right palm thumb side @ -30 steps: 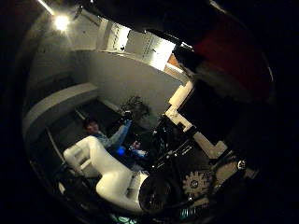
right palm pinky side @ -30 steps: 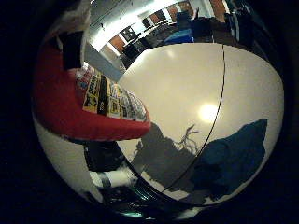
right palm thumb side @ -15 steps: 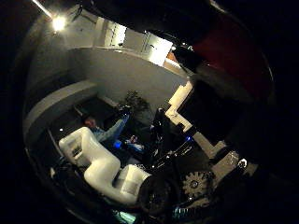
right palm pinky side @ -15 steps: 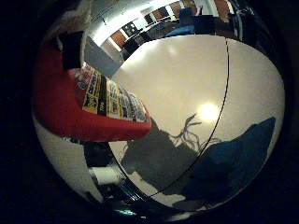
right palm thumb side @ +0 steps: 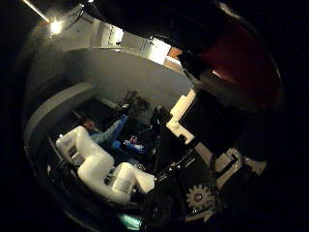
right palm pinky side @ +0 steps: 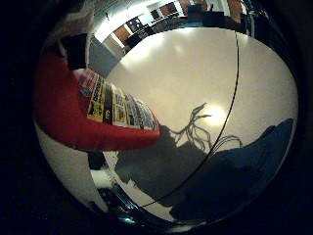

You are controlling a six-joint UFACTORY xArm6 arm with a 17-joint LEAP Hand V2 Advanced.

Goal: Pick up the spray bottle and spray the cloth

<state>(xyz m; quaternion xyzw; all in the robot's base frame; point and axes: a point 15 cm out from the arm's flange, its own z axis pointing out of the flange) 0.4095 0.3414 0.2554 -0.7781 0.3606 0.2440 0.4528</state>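
Note:
A red spray bottle with a printed label fills much of the right little finger side palm view, close to the palm and lifted above the white table. Its red body also shows in the right thumb side palm view. There the white and black fingers of my hand curl against it. A dark blue cloth lies flat on the table, away from the bottle. The shadow of the hand and bottle falls on the table between them.
A thin dark seam runs across the table. Desks and cabinets stand at the far side of the room. The white arm reaches in at the thumb side view's edge.
Both pictures have shifted, so the hand has moved with the bottle still in it. The cloth now sits nearer the little finger side picture's edge, and the shadow has spread.

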